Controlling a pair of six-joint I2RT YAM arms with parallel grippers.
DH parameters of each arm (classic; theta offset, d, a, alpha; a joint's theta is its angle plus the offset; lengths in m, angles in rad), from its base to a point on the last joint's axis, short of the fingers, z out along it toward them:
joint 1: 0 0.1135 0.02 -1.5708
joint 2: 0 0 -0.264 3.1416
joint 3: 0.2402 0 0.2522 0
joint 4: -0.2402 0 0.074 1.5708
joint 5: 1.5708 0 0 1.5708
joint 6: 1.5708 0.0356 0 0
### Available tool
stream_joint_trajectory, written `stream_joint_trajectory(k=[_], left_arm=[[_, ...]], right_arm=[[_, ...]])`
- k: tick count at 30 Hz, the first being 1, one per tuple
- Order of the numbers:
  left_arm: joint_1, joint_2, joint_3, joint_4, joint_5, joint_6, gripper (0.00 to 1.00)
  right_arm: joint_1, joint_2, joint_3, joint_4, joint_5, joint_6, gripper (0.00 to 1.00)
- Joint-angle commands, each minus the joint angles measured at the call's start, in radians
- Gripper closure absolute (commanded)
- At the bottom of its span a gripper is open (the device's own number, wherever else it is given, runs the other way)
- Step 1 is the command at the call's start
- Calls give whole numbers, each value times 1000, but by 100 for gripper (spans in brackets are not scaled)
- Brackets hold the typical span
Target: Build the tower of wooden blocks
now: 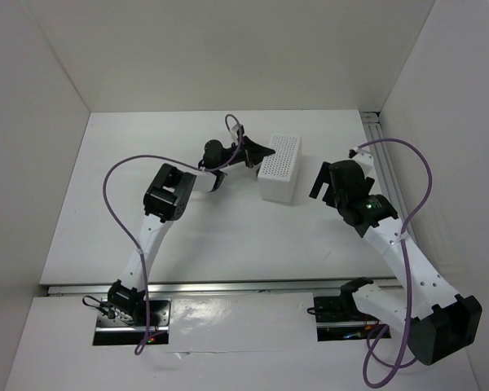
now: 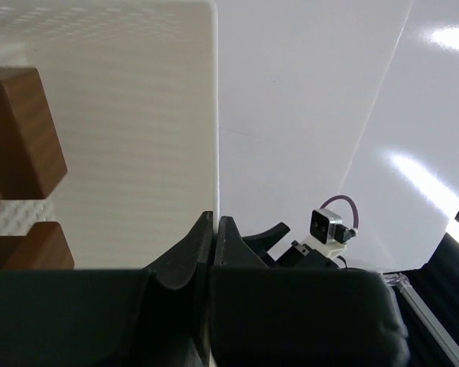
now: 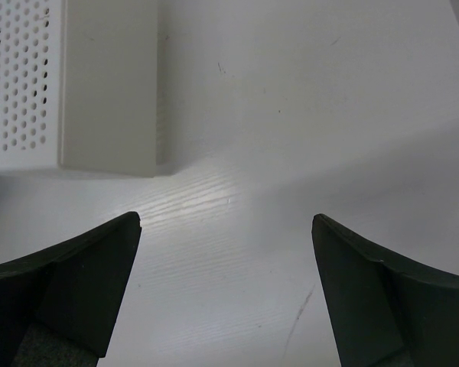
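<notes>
From the top, the left gripper (image 1: 263, 151) reaches out to the far left side of the white tray (image 1: 280, 168), which sits on the table (image 1: 187, 236). The right gripper (image 1: 319, 181) hangs just beside the tray's right side, not touching it. The wood blocks are too small or too hidden to make out from up here. In the left wrist view, the left gripper (image 2: 216, 223) has its two dark fingers (image 2: 185, 252) pressed together with the tray's rim between them, and their tips point at the corner of the tray (image 2: 138, 115). Two reddish-brown wood blocks (image 2: 19, 130) show at the left edge, one above the other, in front of the tray's wall. A bit of white with small holes shows between them, and I cannot tell what they rest on. In the right wrist view, the right gripper (image 3: 226, 222) has its fingers (image 3: 84, 267) spread wide apart and holds nothing. The bare table (image 3: 291, 115) lies between them, and the tray (image 3: 107, 84) is at the top left.
</notes>
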Motion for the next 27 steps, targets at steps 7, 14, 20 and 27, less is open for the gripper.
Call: stream_joint_trajectory(k=[7,14,20,27], left_arm=[[-25,17,95,605,-60,-360,100],[-43,17,132,605,-80,-370,100],[-77,44,179,605,-80,-379,100],[-86,-38,163,557,10,-333,100]], right_arm=[[-6,22,43,8,-20,-7,0],[-6,11,52,-20,14,-17,0],[-6,2,52,-20,14,-17,0],[-6,-7,115,-60,34,-17,0]])
